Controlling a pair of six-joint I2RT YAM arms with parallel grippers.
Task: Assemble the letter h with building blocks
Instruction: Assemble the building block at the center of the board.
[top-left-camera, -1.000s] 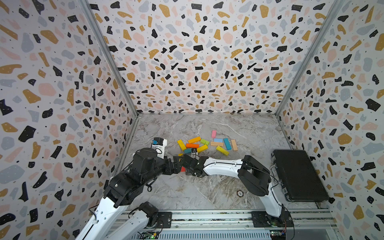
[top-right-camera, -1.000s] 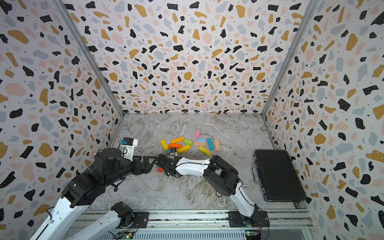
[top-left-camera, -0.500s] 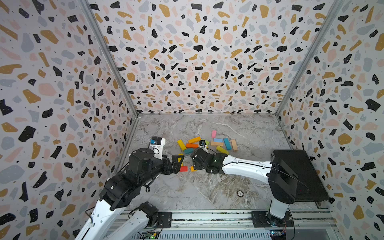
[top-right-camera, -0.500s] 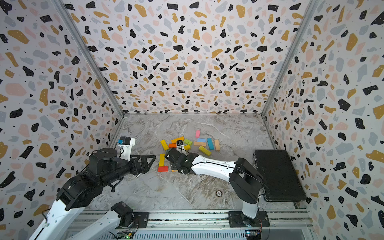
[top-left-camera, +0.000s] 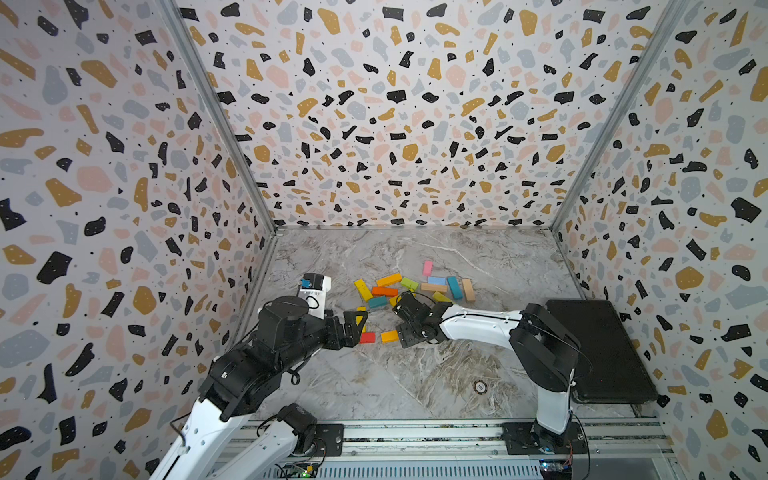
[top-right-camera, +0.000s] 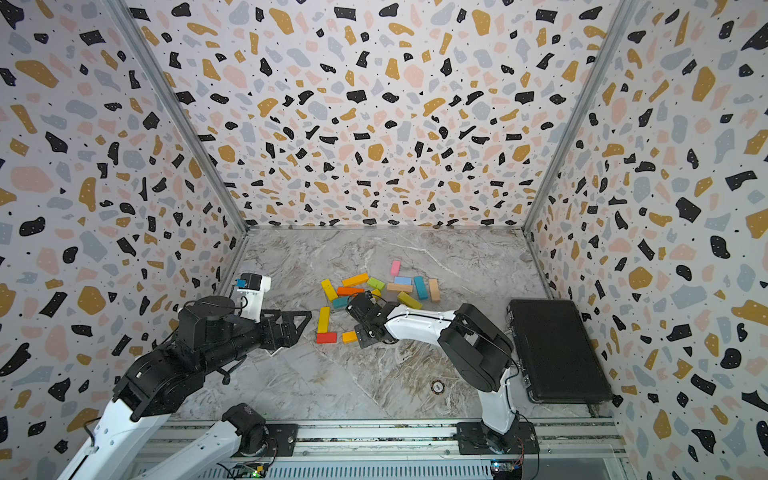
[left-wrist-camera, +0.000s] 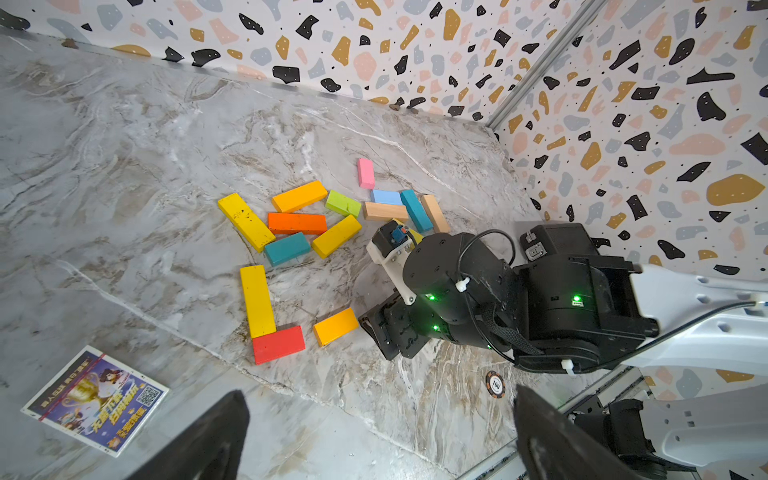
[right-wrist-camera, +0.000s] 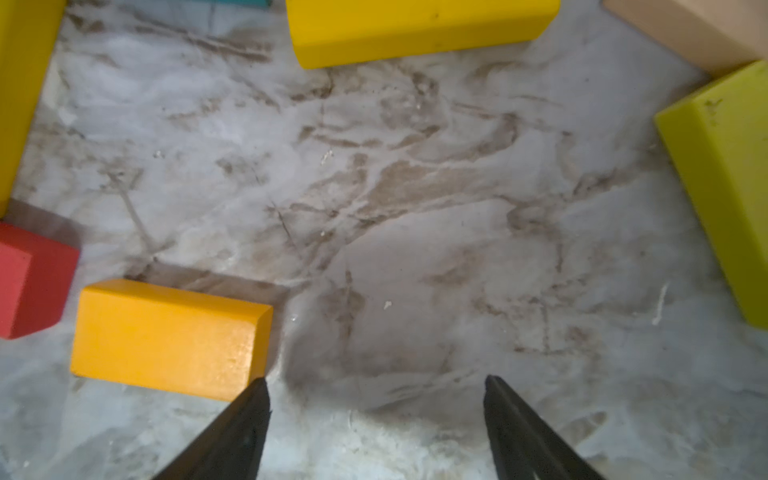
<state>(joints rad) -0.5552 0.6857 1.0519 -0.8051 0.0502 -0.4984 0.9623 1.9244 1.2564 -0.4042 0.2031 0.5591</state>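
Orange block (top-right-camera: 350, 336): just released at 3 o'clock of red block (top-right-camera: 326, 337); letter part-built. Right gripper (right-wrist-camera: 375, 380) withdrawn, spread, empty; left gripper (left-wrist-camera: 379, 392) likewise.

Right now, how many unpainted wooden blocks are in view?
2. One wooden block lies left of the long teal block, the other wooden block right of it. The right arm may hide more.

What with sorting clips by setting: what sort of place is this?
Probably a robot test cell: patterned panel walls box in a marble-look tabletop, and robot arms mount on a metal rail.
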